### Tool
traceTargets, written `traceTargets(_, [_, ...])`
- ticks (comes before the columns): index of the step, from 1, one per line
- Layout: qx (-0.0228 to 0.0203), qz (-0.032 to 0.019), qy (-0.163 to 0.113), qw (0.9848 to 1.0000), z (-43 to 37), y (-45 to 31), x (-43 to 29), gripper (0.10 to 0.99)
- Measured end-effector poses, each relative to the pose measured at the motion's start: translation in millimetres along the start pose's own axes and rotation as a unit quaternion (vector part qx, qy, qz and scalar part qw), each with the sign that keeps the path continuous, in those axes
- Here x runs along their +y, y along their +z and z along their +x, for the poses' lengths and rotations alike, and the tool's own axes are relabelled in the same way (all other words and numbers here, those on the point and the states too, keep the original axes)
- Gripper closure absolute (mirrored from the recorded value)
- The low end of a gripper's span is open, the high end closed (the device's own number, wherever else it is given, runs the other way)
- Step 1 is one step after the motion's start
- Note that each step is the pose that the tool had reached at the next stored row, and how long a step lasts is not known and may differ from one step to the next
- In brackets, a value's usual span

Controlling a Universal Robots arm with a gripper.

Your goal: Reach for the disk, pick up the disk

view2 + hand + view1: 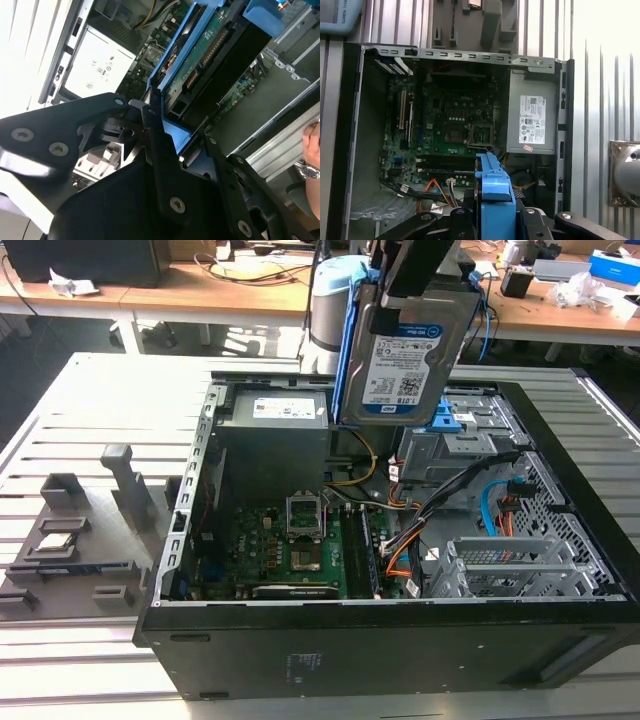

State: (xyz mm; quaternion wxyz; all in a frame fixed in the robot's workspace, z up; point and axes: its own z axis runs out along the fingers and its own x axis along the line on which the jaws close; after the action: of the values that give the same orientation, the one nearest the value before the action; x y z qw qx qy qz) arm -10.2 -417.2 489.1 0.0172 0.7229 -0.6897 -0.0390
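the open computer case (560,640) fills the lower frame of the exterior view; above it, top centre, the gripper (415,275) appears clamped on the disk (410,355), hanging upright clear of the case, tables (250,285) beyond

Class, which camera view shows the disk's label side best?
The exterior view: the disk hangs above the open computer case, label facing out. The second wrist view shows its circuit-board underside; the first wrist view, its blue rail end-on.
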Motion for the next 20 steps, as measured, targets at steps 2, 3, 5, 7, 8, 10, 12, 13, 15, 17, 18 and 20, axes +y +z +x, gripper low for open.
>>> traceTargets(2, [0.0, 0.0, 0.0, 1.0, 10.8, -0.3, 0.6, 0.718])
traceTargets(3, [0.0001, 0.0, 0.0, 1.0, 18.1, -0.5, 0.9, 0.718])
traceTargets(5, [0.0, 0.0, 0.0, 1.0, 27.7, -0.8, 1.3, 0.718])
traceTargets(7, [0.0, 0.0, 0.0, 1.0, 35.5, -1.0, 1.7, 0.718])
traceTargets(8, [0.0, 0.0, 0.0, 1.0, 38.9, -1.1, 1.9, 0.718])
traceTargets(10, [0.0, 0.0, 0.0, 1.0, 46.0, -1.3, 2.2, 0.718])
traceTargets(12, [0.0, 0.0, 0.0, 1.0, 58.1, -1.5, 2.8, 0.718])
traceTargets(13, [0.0, 0.0, 0.0, 1.0, 61.5, -1.7, 3.0, 0.718])
traceTargets(15, [0.0, 0.0, 0.0, 1.0, 69.2, -1.9, 3.4, 0.718])
traceTargets(17, [0.0, 0.0, 0.0, 1.0, 76.6, -2.1, 3.7, 0.718])
traceTargets(18, [0.0, 0.0, 0.0, 1.0, 79.9, -2.2, 3.8, 0.718])
traceTargets(20, [0.0001, 0.0, 0.0, 1.0, 91.0, -2.5, 4.4, 0.718])
